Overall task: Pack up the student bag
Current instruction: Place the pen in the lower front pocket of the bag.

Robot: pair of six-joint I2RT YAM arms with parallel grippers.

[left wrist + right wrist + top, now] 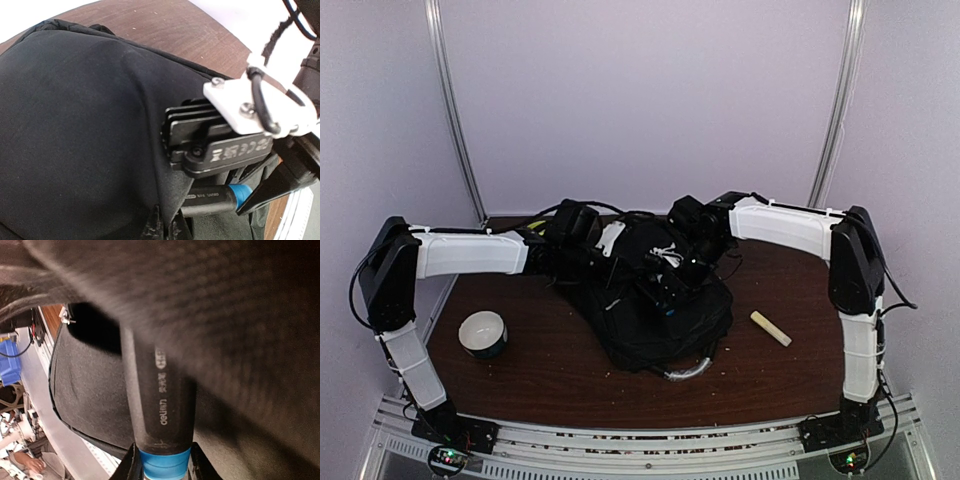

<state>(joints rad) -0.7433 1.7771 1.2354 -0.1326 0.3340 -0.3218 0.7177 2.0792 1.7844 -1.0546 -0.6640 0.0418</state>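
The student bag (640,330), a large black fabric backpack, lies in the middle of the brown table, its grey handle (686,371) toward the near edge. My left gripper (165,231) is shut on a fold of the student bag's fabric (75,125) and holds it raised. Under that raised flap reaches my right gripper (165,472), shut on the blue-banded end of a black marker (160,405). The marker's far end is hidden under the bag fabric (240,315). The left wrist view shows the marker (215,200) entering the opening. From above, both grippers (605,262) (672,285) meet over the bag.
A dark bowl with a white inside sits on the table (550,375) left of the bag. A cream stick (770,327) lies to the bag's right. The arms' mounting rail (640,440) runs along the near edge.
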